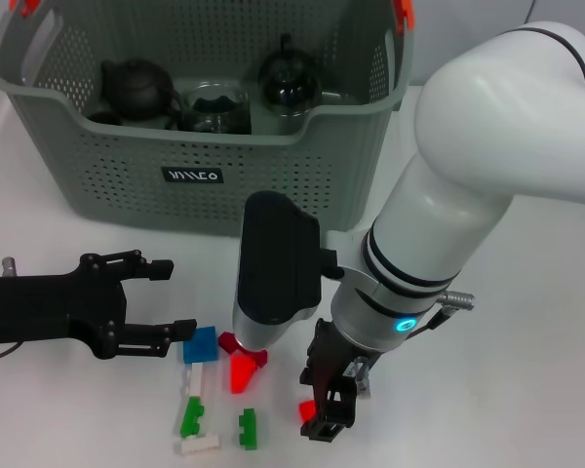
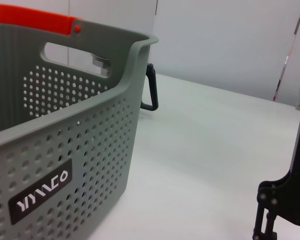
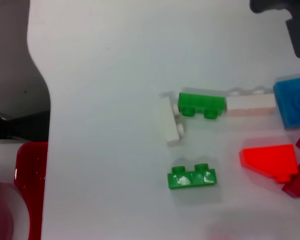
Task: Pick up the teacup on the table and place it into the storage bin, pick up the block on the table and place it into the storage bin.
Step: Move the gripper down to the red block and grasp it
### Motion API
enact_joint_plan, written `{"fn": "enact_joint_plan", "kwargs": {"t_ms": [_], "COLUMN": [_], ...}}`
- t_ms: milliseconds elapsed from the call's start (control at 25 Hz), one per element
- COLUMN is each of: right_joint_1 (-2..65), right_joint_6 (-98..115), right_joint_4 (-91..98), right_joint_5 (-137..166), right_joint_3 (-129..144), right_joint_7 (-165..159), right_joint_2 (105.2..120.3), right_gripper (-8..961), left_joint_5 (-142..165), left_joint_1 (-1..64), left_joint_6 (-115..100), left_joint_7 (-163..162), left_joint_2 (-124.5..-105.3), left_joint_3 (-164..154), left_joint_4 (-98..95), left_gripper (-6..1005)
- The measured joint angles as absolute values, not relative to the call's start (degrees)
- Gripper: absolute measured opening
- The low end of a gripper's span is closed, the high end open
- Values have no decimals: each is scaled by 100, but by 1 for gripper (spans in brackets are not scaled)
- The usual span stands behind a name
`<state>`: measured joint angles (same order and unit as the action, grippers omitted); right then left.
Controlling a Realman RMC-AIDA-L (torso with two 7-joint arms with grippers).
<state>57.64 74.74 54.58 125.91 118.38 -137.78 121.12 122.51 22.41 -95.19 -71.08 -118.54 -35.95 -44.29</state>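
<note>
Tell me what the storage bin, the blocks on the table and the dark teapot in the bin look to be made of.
Storage bin: matte grey-green moulded plastic, judging by its punched holes and rounded rim. Blocks, e.g. the green one: glossy hard plastic, with studs and highlights. Teapot: dark with a dull sheen, perhaps ceramic or cast iron; I can't tell which.

The grey-green perforated storage bin [image 1: 224, 166] stands at twelve o'clock on the table, orange clips on its handles, with dark teapots and a glass cup inside. Loose blocks [image 1: 214, 390], blue, red, green and white, lie scattered at six o'clock, near the bin.
</note>
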Motion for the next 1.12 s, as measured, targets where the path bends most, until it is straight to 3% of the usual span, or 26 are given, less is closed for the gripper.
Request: {"fn": "enact_joint_plan", "kwargs": {"t_ms": [1120], "right_joint_1": [5744], "right_joint_6": [7193], "right_joint_4": [5350], "right_joint_5": [12603], "right_joint_3": [12079], "right_joint_7": [-13471], "right_joint_2": [12146], "right_gripper": [504], "left_joint_5": [12252], "left_joint_1": [2250], "left_joint_6": [-9492], "left_joint_7": [-7111], "left_joint_2": [-11865], "left_joint_3": [-3594], "left_joint_4": [-4423], "left_gripper": [861]}}
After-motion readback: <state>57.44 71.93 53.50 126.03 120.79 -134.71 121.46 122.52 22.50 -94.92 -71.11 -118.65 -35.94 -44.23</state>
